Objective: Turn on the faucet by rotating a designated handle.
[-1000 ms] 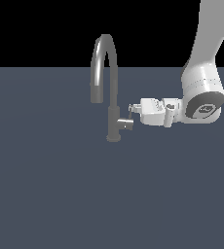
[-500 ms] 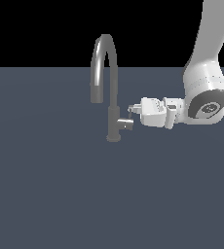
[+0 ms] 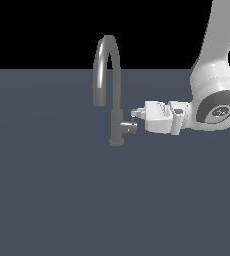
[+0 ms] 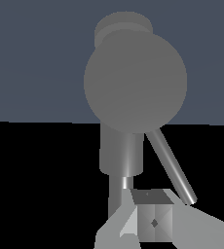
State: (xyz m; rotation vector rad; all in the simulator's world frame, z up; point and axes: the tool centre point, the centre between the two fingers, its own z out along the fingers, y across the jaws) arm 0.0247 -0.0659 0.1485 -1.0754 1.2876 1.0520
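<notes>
The faucet [image 3: 116,115] is a tall grey gooseneck tap standing on the dark floor, with its spout arching toward the exterior view's left. A short stub [image 3: 129,128] sticks out of the column toward the exterior view's right. In the wrist view the stub's round end [image 4: 135,80] faces the camera, and the handle [image 4: 171,168], a thin lever, slants out from under it. My gripper [image 3: 135,114] lies horizontal, with its tip just above the stub's end. Its fingertips [image 4: 153,221] look pressed together, close beside the lever's free end and holding nothing.
My white arm [image 3: 214,95] comes in from the exterior view's upper right. The flat dark grey floor [image 3: 62,200] stretches all around the faucet. Nothing else shows.
The gripper's tip has barely moved beside the stub and the wrist has shifted a little to the exterior view's right. The faucet has not visibly moved.
</notes>
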